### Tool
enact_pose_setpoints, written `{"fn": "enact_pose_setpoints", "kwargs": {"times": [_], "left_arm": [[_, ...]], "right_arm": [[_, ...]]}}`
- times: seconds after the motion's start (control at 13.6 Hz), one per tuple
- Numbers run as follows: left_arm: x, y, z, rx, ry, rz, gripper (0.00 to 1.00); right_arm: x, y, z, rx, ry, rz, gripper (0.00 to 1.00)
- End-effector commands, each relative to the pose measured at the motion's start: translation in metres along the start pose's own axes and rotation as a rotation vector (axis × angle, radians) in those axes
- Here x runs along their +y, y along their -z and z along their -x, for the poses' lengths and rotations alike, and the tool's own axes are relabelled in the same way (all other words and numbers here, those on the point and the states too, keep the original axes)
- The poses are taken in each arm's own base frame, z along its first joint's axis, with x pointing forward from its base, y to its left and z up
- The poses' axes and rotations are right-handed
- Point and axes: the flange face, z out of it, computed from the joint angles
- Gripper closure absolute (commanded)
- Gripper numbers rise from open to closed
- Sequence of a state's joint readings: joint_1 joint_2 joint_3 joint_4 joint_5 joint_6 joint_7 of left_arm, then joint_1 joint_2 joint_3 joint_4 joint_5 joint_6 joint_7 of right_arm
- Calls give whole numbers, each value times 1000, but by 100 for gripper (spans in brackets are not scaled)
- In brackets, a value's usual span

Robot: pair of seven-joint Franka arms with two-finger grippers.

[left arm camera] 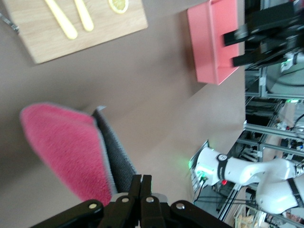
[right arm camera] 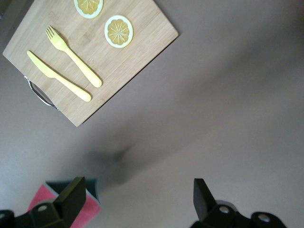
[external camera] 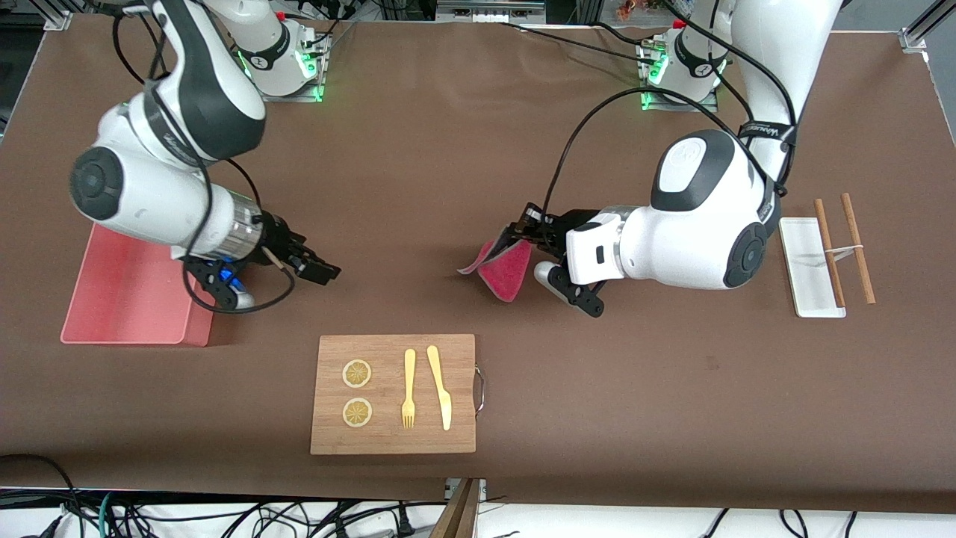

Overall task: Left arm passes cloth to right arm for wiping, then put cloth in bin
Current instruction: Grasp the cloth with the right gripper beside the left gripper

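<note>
While the left hand (external camera: pixel 515 233) hung over the bare middle of the brown surface (external camera: pixel 418 164), its fingers (left arm camera: pixel 141 187) were clenched on the top edge of the cloth (external camera: pixel 506 270), which drooped below them with its crimson-pink face toward the front camera and a flap of the grey underside (left arm camera: pixel 116 156) folded out beside it. The cloth's lowest tip hung clear of the surface.

The right hand (external camera: pixel 317 267) hovered over the surface toward the right arm's end, just beside the bin (external camera: pixel 123 299) and well apart from the cloth. Its 2 fingers (right arm camera: pixel 71 197) stood spread wide and released, with nothing between them; in the right wrist view the cloth showed only as a pink and grey corner near one fingertip's edge of the picture.

The bin sat on the surface at the right arm's end, partly under that arm's wrist, and nothing was seen on the part of its floor that showed.

Nearer to the front camera than both hands lay a wooden cutting board (external camera: pixel 393 433) with a metal handle on the edge toward the left arm's end. On it lay 2 lemon slices (external camera: pixel 357 373), a yellow fork (external camera: pixel 408 387) and a yellow knife (external camera: pixel 440 385), side by side.

At the left arm's end of the surface rested a white tray (external camera: pixel 806 261), with 2 brown sticks (external camera: pixel 857 246) beside and partly over it.
</note>
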State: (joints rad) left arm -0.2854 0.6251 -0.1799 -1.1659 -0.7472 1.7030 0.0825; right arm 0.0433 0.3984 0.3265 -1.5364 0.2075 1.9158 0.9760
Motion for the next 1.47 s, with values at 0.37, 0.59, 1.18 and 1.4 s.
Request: {"fn": "enact_pose_setpoints", "kwargs": {"times": [0.37, 0.59, 1.18, 1.4], "left_arm": [[72, -35, -14, 193, 96, 74, 100], [91, -56, -14, 228, 98, 82, 100], [96, -58, -14, 239, 107, 85, 100], [92, -55, -15, 242, 113, 82, 100]], "right_arm": [[-40, -62, 15, -9, -125, -105, 0], [-48, -82, 24, -25, -122, -104, 0], [-57, -120, 49, -67, -158, -79, 0], [-61, -131, 56, -71, -150, -79, 0]]}}
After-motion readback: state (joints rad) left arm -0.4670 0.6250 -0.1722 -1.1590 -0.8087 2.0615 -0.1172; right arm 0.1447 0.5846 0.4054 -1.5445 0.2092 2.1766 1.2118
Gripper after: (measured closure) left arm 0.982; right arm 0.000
